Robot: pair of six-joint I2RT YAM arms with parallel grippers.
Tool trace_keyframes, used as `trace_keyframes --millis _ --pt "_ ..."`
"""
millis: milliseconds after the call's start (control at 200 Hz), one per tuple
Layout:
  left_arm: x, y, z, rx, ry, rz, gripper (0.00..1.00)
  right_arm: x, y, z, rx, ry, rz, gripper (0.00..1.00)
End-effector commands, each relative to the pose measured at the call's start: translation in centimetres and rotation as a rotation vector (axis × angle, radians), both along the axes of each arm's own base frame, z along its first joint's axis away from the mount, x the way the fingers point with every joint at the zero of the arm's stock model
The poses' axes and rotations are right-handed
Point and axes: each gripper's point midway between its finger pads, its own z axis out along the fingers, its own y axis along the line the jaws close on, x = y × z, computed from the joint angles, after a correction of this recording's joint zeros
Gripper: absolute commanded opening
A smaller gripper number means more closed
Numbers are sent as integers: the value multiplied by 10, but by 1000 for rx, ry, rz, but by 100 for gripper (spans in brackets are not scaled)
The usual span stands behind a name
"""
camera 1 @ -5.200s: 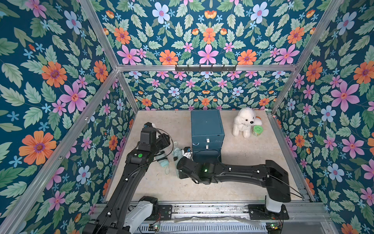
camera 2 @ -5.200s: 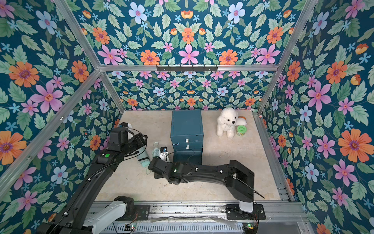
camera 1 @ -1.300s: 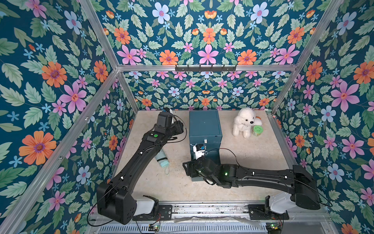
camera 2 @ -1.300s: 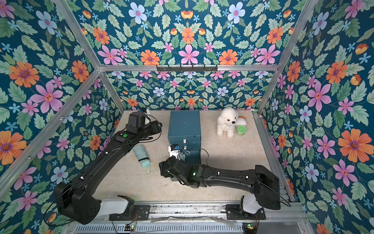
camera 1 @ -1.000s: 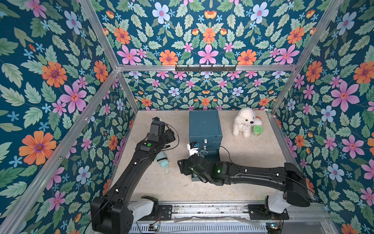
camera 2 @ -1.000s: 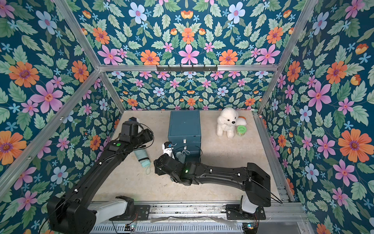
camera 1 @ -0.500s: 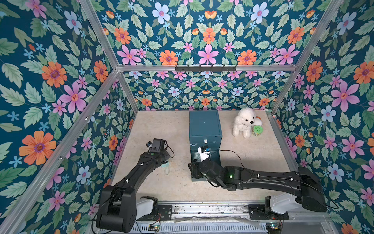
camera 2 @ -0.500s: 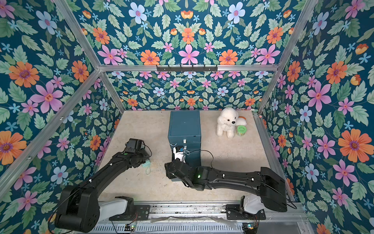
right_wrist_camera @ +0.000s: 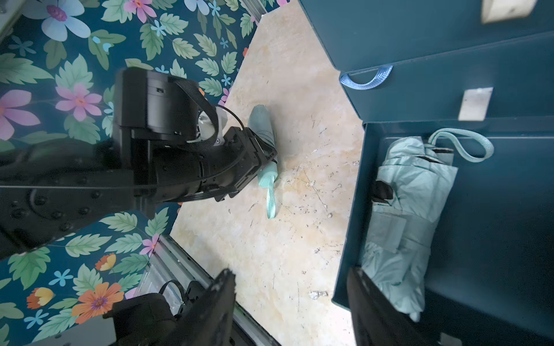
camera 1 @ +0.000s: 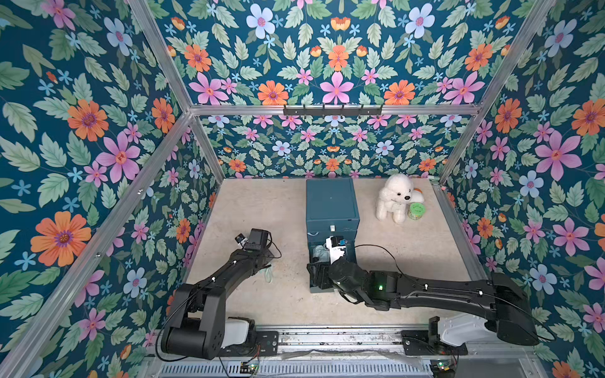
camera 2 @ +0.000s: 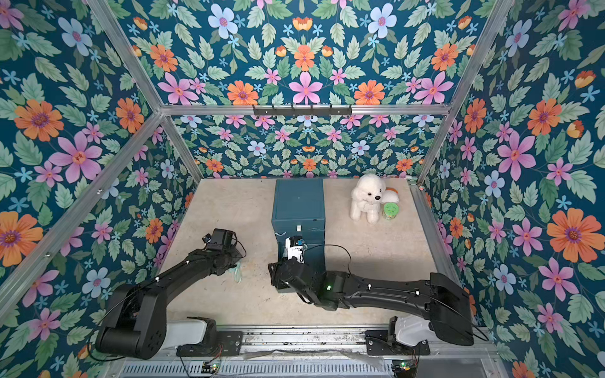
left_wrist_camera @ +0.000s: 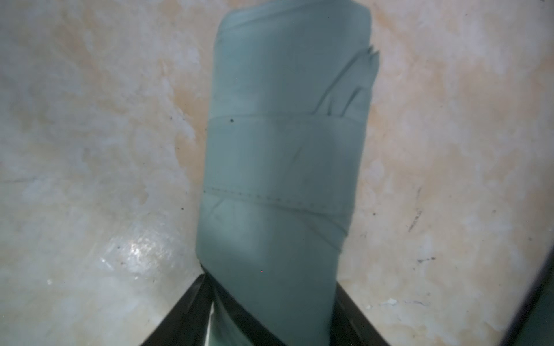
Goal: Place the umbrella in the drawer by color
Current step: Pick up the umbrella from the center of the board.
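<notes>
Lying flat on the mottled, scuffed beige bench [left_wrist_camera: 90,149], the loose umbrella [left_wrist_camera: 284,164] is seen as a tight roll of matte mint fabric, banded by a stitched closing strap. A flat ribbon wrist loop [right_wrist_camera: 270,197] is attached at its handle end. It is straddled by the left end effector [left_wrist_camera: 272,281], whose black fingers [left_wrist_camera: 186,317] are set against both flanks of the roll; whether it is squeezed or merely flanked cannot be told. A stowed umbrella [right_wrist_camera: 410,209] of the same pale mint, more loosely creased, is laid lengthwise in the pulled-out bottom drawer [right_wrist_camera: 503,224] of the boxy dark teal cabinet [camera 1: 330,199]. The cabinet's fronts are marked with small white tabs [right_wrist_camera: 475,103] and a blue ribbon pull [right_wrist_camera: 367,79]. The right end effector [right_wrist_camera: 292,299] is held with its fingers spread wide, one over the bench and one over the drawer, and nothing is gripped. A fluffy white plush dog [camera 1: 394,198] is stood near the back wall, to one side of the cabinet.
</notes>
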Motion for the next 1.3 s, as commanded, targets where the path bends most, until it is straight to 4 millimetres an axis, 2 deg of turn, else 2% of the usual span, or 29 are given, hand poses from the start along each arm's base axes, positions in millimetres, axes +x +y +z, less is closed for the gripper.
trace_keyframes --millis 0,80,170,285,415,550,705,840,955,1125,1295 --pt "-8 -3 -10 -26 22 2 50 -1 2 5 28 -1 1 65" --pt "-12 -4 -14 -40 23 3 39 -1 2 5 22 4 0 65" --pt "-16 -5 -18 -47 23 -3 18 0 3 11 20 2 -1 65" --pt "-18 -6 -16 -52 9 -13 0 -1 5 18 46 -2 4 65" --pt "-18 -9 -3 -68 -24 -31 0 -1 11 26 63 -3 14 65" --pt "-14 -16 34 -91 -124 -63 0 0 22 35 60 -4 29 65" --pt "-9 -51 95 -138 -324 -209 0 4 42 54 64 -19 48 66" --pt "-19 -85 132 -150 -428 -353 0 12 55 65 65 -28 26 68" --pt "-32 -104 153 -203 -505 -431 0 26 56 70 75 -7 -31 69" --pt "-53 -127 186 -324 -665 -576 0 49 46 70 93 42 -114 73" --pt "-63 -131 195 -348 -691 -628 0 54 53 65 53 69 -105 74"
